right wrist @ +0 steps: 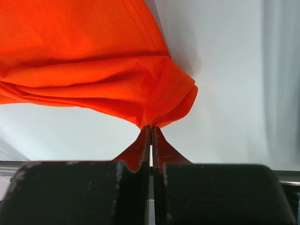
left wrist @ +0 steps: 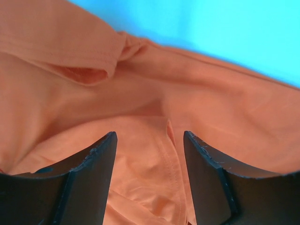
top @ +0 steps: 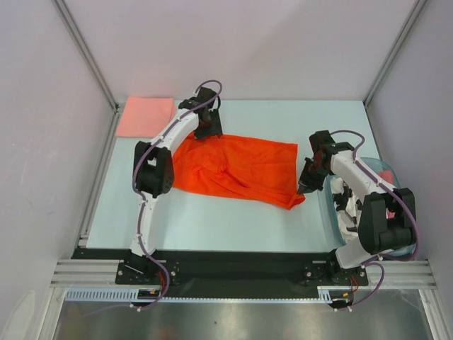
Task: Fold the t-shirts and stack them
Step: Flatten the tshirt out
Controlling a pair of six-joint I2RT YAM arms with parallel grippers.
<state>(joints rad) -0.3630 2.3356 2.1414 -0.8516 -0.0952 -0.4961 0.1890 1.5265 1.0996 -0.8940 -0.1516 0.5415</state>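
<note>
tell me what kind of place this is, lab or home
Most likely a lab test cell, not a home: plain panel walls on metal framing box in a pale table, two robot arms are bolted to its near edge, and an orange t-shirt lies spread on it.

Matt orange fine-mesh cloth t-shirt (right wrist: 93, 61), smooth pale table (top: 233, 227)
</note>
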